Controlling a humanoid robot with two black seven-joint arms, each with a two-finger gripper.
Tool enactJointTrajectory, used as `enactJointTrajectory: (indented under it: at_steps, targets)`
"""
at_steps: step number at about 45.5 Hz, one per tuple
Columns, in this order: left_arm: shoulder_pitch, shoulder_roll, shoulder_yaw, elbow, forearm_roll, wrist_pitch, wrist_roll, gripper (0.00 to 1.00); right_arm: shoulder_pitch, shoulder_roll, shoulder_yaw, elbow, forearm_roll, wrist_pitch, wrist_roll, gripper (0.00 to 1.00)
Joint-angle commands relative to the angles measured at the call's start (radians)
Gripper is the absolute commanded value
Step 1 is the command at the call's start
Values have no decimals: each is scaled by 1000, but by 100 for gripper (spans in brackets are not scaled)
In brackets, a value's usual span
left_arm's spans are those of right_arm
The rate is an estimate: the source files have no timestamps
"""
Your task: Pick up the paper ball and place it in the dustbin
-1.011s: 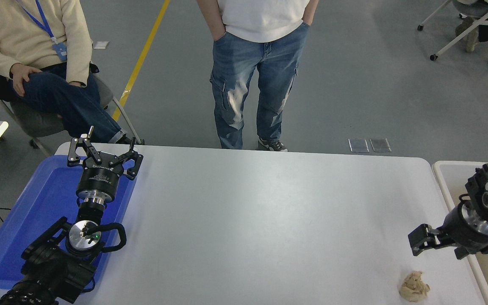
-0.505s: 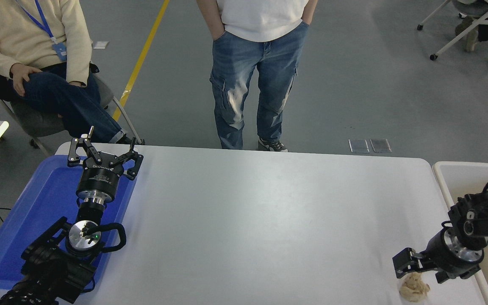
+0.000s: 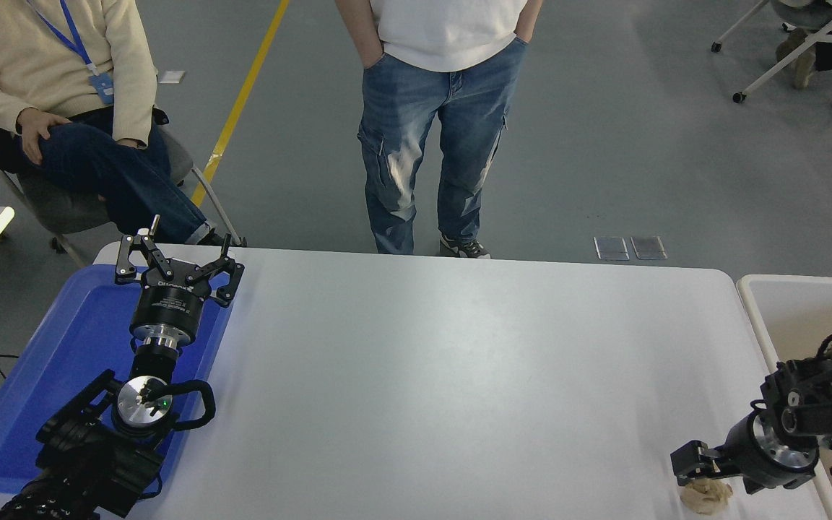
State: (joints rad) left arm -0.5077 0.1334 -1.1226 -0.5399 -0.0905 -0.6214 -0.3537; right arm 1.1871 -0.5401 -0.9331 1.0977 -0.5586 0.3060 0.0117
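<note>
The paper ball (image 3: 706, 497), a wrinkled tan wad, lies on the white table near its front right corner. My right gripper (image 3: 713, 478) is low over it, open, with its black fingers (image 3: 690, 462) down at the ball's top and partly hiding it. I cannot tell whether they touch it. The dustbin (image 3: 806, 283), cream-white with a thick rim, stands just past the table's right edge, behind the right arm. My left gripper (image 3: 178, 264) is parked open over the blue tray at the left.
A shallow blue tray (image 3: 62, 347) lies at the table's left end under the left arm. One person stands at the far edge (image 3: 445, 108), and another sits at the far left (image 3: 62, 94). The table's right edge (image 3: 755, 339) runs beside the bin.
My right gripper has come down and toward the front, from well above and behind the paper ball to right over it. The ball and the left arm have not moved.
</note>
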Motion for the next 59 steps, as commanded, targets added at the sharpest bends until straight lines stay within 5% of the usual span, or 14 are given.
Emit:
enactJointTrajectory:
  at_steps: [1, 23, 30, 33, 59]
  targets:
    - [0, 0, 1, 0, 0, 0, -1, 100, -14, 3, 4, -9, -3, -10, -1, 94]
    - [0, 0, 0, 0, -1, 2, -1, 100, -47, 18, 19, -30, 2, -7, 1, 70]
    - [0, 0, 0, 0, 0, 0, -1, 100, -50, 19, 19, -19, 2, 5, 1, 14]
    - [0, 0, 0, 0, 0, 0, -1, 100, -47, 17, 19, -12, 3, 13, 1, 0]
    - [0, 0, 1, 0, 0, 0, 2, 100, 61, -57, 17, 27, 25, 85, 1, 0]
